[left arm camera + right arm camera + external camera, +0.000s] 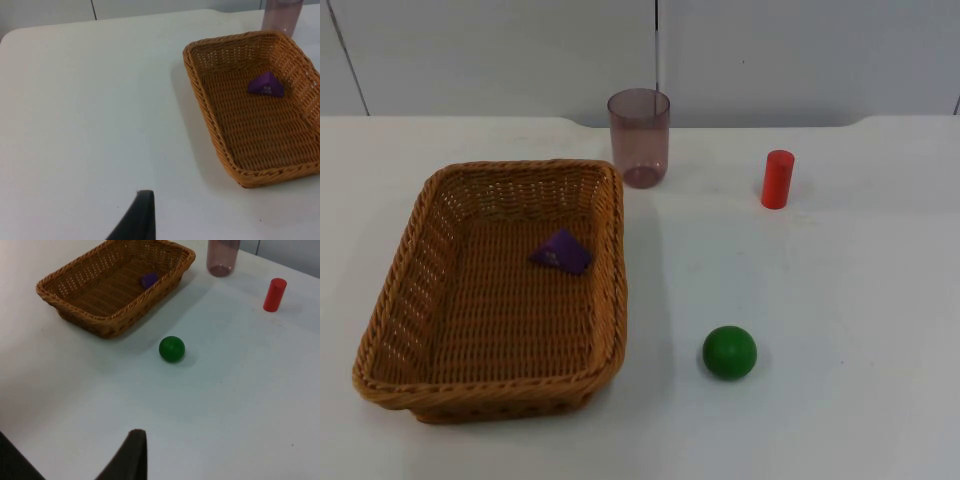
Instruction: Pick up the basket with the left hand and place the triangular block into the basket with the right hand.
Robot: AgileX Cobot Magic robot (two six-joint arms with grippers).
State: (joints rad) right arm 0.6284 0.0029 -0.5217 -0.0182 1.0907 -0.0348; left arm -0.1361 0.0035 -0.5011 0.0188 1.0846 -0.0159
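Observation:
The woven wicker basket (410,290) stands on the white table at the left in the top view. A purple triangular block (561,251) lies inside it, toward the far right side of its floor. In the left wrist view the basket (210,125) and the block (266,85) lie well ahead of my left gripper (137,220), which hangs back over bare table and touches nothing. My right gripper (75,460) is open and holds nothing, hanging back over the table well short of the basket (80,310).
A translucent purple cup (639,137) stands just behind the basket's far right corner. A red cylinder (777,179) stands at the back right. A green ball (729,352) rests on the table right of the basket.

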